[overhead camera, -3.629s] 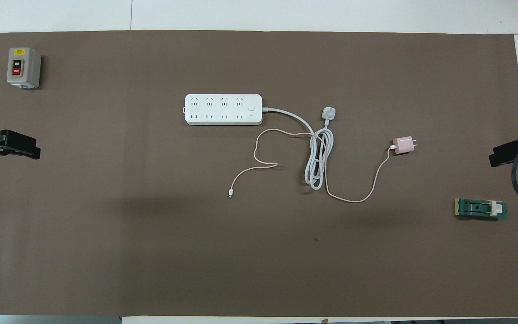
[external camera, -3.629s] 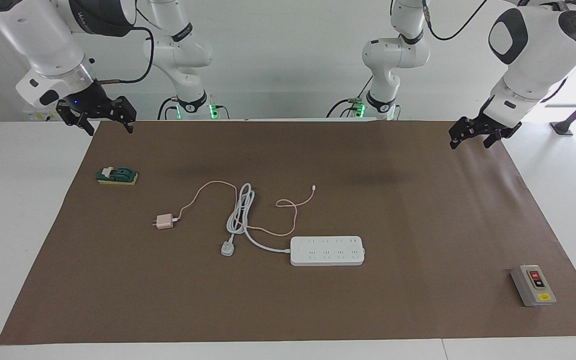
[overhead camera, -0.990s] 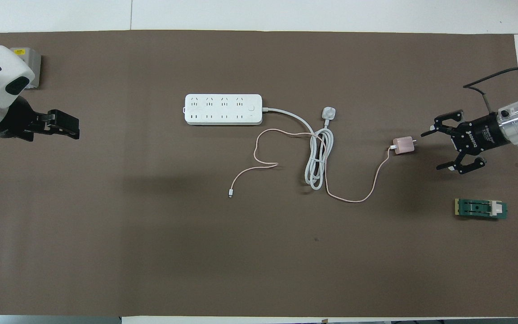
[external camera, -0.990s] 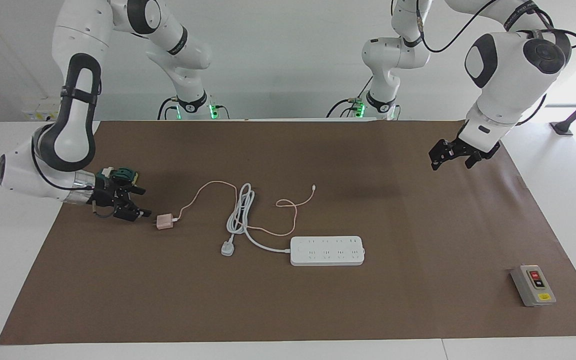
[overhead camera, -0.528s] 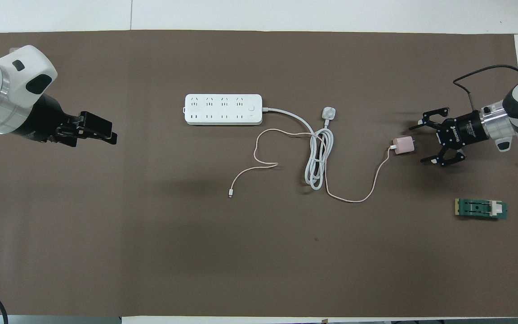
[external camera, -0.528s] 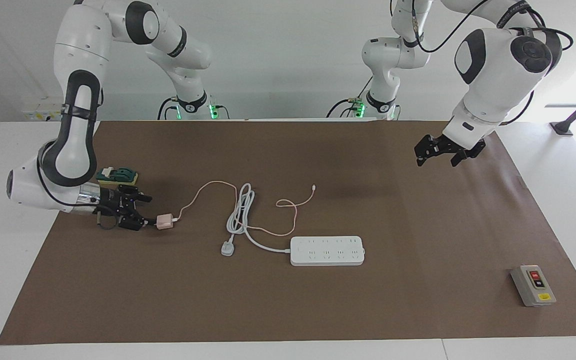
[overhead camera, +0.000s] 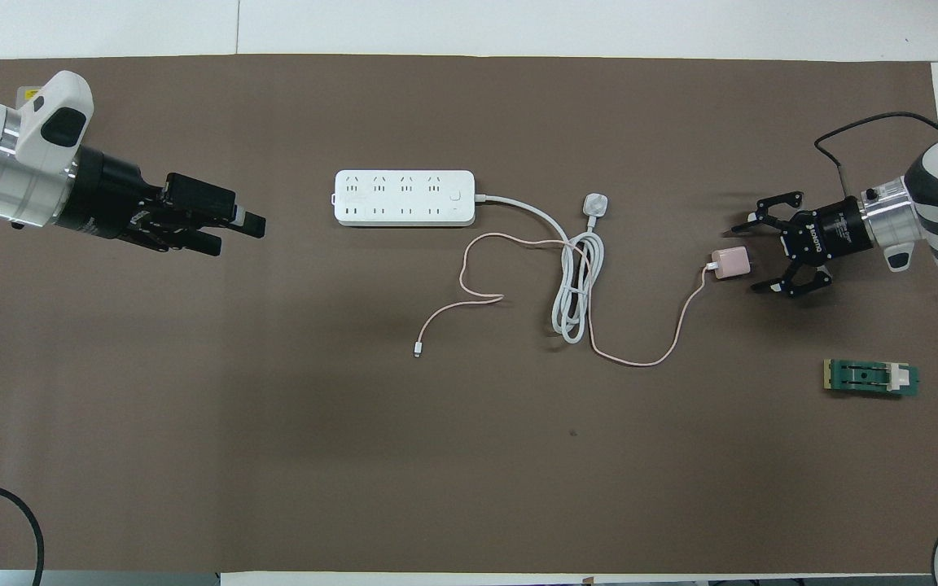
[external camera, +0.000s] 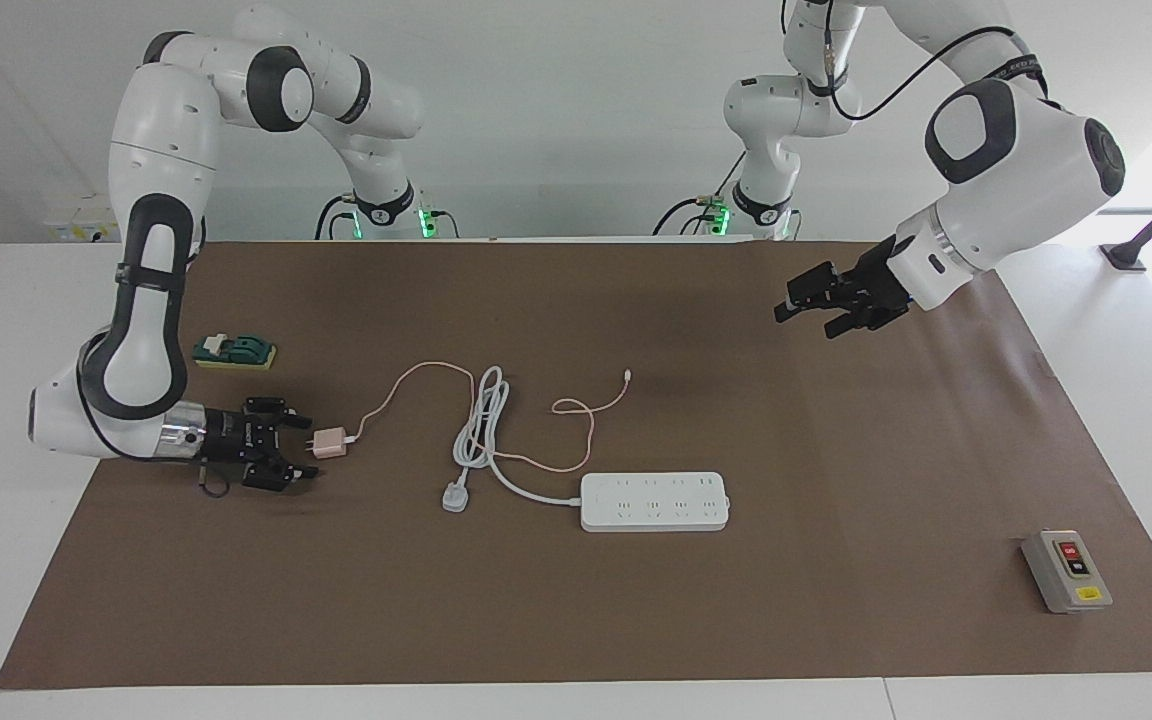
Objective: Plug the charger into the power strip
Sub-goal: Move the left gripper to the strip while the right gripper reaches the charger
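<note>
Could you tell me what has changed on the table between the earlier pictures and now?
The right gripper came down from above the mat's edge and now sits open at the charger, not yet holding it. The left gripper moved out over the mat, open and empty. The charger, power strip and cables have not moved.

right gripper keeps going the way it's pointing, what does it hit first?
Most likely the charger: the open right gripper points at it, its prong end just ahead between the fingertips, not yet gripped.

text: none readable | grey switch box (external camera: 1067,571): markings too small
</note>
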`<state>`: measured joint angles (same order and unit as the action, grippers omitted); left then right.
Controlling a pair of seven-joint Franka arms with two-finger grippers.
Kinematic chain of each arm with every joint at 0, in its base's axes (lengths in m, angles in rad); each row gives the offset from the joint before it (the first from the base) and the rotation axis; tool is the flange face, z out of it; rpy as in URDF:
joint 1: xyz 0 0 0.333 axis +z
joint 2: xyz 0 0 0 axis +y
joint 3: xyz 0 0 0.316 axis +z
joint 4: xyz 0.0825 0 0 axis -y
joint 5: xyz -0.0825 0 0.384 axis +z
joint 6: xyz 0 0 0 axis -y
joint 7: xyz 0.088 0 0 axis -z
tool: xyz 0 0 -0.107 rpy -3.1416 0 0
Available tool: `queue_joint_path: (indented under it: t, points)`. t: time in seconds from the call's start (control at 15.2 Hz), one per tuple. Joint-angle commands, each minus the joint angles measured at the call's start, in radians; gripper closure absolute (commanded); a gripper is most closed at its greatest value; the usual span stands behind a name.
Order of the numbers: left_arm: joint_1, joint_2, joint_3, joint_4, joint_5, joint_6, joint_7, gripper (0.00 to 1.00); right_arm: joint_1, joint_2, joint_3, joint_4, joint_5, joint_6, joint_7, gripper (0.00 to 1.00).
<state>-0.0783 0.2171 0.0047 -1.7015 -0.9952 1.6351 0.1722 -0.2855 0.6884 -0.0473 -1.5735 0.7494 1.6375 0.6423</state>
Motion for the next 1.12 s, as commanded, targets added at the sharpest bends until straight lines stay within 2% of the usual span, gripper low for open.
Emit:
queue_joint_path:
  t: [0.0,0.13,0.26,0.46,0.53,0.59,0.66,0.73,0.79,1.06]
  points:
    - [0.009,0.070,-0.006,-0.020,-0.156,0.011,0.151,0.00,-0.012,0.017,0.006,0.021,0.022,-0.018,0.011,0.00]
    - [0.011,0.112,-0.006,-0.023,-0.238,0.011,0.179,0.00,-0.011,0.017,0.006,0.010,0.024,-0.015,0.007,0.00]
    - [0.008,0.133,-0.011,-0.021,-0.258,0.025,0.216,0.00,-0.012,0.017,0.006,0.001,0.039,-0.013,0.005,0.00]
    - [0.000,0.134,-0.017,-0.021,-0.263,0.031,0.219,0.00,-0.012,0.016,0.006,-0.019,0.059,-0.005,-0.019,0.10]
    - [0.002,0.137,-0.018,-0.020,-0.287,0.032,0.228,0.00,-0.014,0.016,0.006,-0.031,0.061,0.007,-0.035,0.18]
    - [0.002,0.152,-0.020,-0.020,-0.315,0.032,0.255,0.00,-0.012,0.014,0.006,-0.046,0.062,0.019,-0.061,0.33]
    - [0.003,0.175,-0.025,-0.021,-0.341,0.031,0.301,0.00,-0.012,0.013,0.006,-0.057,0.062,0.027,-0.081,0.56]
    - [0.009,0.195,-0.031,-0.024,-0.370,0.023,0.370,0.00,-0.012,0.011,0.006,-0.062,0.064,0.030,-0.102,0.85]
    - [0.014,0.223,-0.031,-0.024,-0.385,0.017,0.430,0.00,-0.012,0.010,0.004,-0.062,0.064,0.031,-0.117,1.00]
    - [0.081,0.314,-0.090,-0.021,-0.465,-0.035,0.543,0.00,-0.011,0.002,0.004,-0.053,0.064,0.025,-0.107,1.00]
